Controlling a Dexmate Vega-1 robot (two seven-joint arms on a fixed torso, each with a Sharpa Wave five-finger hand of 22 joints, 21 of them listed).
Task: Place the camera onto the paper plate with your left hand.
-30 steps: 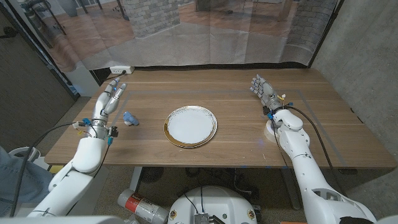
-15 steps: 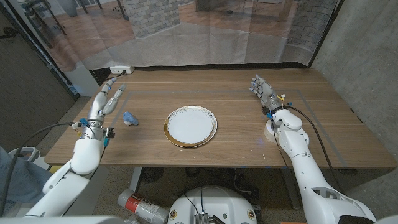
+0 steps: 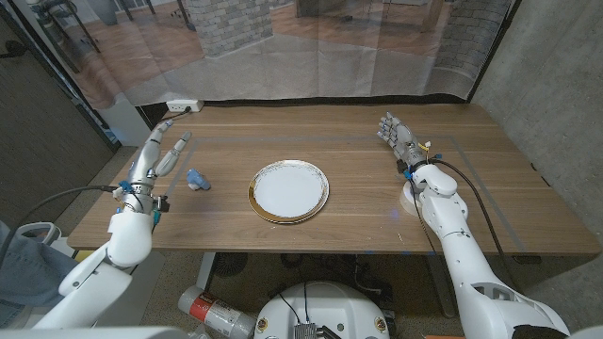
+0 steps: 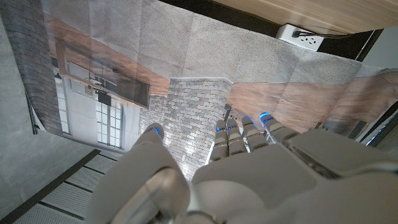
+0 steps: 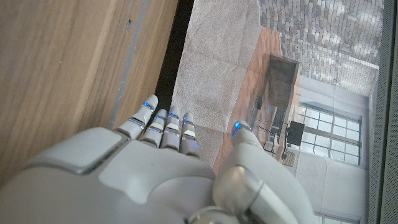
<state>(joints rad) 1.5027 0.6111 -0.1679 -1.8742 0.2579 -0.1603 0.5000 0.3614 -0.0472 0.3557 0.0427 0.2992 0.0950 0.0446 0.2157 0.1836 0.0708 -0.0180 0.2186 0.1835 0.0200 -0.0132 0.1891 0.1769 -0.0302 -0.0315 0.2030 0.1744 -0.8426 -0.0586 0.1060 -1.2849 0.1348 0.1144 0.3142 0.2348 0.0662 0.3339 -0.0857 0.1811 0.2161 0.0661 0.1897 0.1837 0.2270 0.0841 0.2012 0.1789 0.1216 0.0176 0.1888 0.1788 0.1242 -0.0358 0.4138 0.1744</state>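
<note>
My left hand (image 3: pixel 160 151) hung over the table's (image 3: pixel 358 212) left part with its fingers straight and spread, gripping nothing. The camera (image 3: pixel 197 179), a small blue thing, lay on the wood just beside that hand, between it and the plate (image 3: pixel 288 190), apart from both. The plate sat near the table's middle. My right hand (image 3: pixel 397 135) stood far off on the right side, fingers open, nothing in it. A power strip (image 3: pixel 183 105) lay at the far left corner.
</note>
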